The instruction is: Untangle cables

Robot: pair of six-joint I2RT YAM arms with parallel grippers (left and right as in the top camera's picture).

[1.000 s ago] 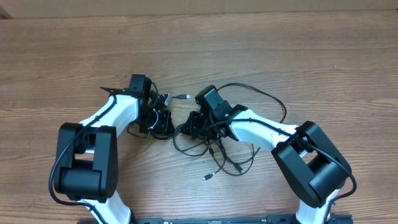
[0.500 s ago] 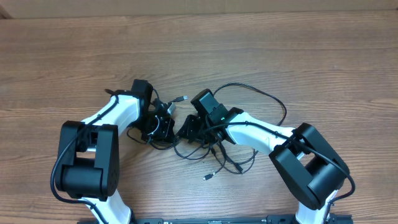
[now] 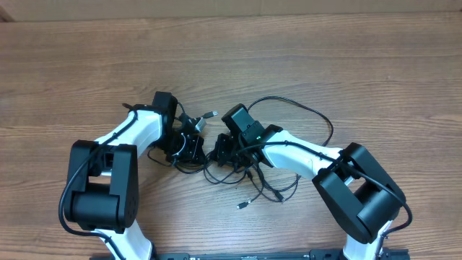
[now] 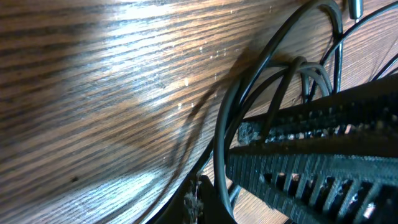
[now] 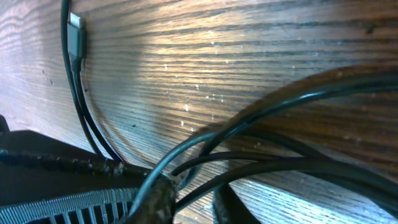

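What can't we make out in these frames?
- Overhead: where the cables cross, hidden under the left gripper and right gripper.
- Left wrist: whether any cable is pinched; the ribbed finger covers them.
- Right wrist: how the jaws stand; only one finger shows, cut off by the bottom edge.

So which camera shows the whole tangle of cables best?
Overhead: it shows the cables nearly whole, loops included. Both wrist views catch only a few close-up strands; the right also shows one plug.
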